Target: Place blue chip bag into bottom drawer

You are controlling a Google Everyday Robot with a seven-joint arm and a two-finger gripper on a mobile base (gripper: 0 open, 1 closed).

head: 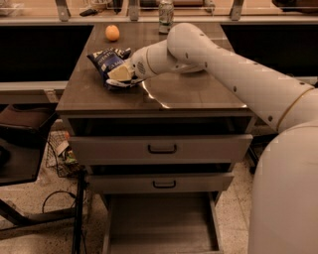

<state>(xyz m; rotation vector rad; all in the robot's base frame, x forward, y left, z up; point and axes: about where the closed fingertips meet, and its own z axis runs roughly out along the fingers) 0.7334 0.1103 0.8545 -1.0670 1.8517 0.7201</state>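
The blue chip bag (106, 60) lies on the left rear part of the brown cabinet top (189, 92). It is dark blue foil with white lettering. My gripper (119, 75) is at the end of the white arm that reaches in from the right. It sits right at the bag's near right side, touching it and covering part of it. The bottom drawer (159, 218) is pulled out at the foot of the cabinet, a wide shallow grey tray with nothing in it, well below the bag and the gripper.
An orange (112, 32) and a can (166, 15) stand at the back of the top. The two upper drawers (162, 148) (164, 184) have dark handles and stick out slightly. A dark stand (20, 149) and cables (57, 198) are at the left.
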